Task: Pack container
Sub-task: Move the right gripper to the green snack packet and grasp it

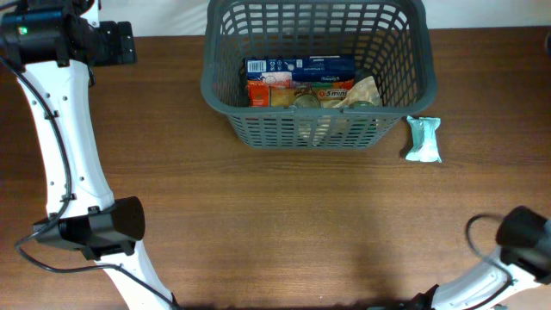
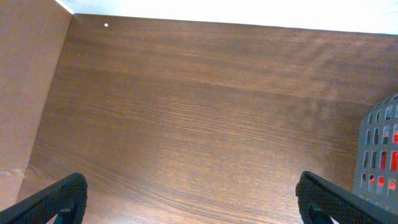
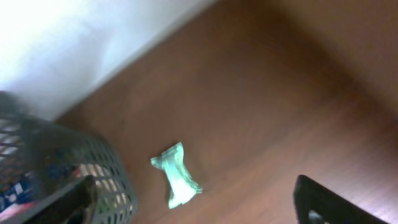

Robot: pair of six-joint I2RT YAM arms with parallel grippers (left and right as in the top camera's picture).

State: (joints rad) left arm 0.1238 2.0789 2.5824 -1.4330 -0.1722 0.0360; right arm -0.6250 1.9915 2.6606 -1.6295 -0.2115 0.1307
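The container, a dark grey lattice basket [image 1: 405, 82], stands at the back centre of the table. It holds a blue box [image 1: 297, 67], an orange packet [image 1: 269, 93], a tan packet [image 1: 362, 90] and a small round can [image 1: 306, 101]. A mint green packet [image 1: 423, 139] lies on the table just right of the basket, and also shows in the right wrist view [image 3: 176, 174]. My left gripper [image 2: 189, 190] is open and empty over bare table left of the basket [image 2: 382, 155]. My right gripper [image 3: 194, 185] is open and empty, well above the green packet, with the basket [image 3: 106, 168] to its left.
The left arm [image 1: 65, 155] runs along the table's left side, and the right arm [image 1: 525, 237] sits at the front right corner. A white wall borders the table's back edge [image 2: 217, 12]. Brown wood tabletop [image 1: 284, 224] spreads in front of the basket.
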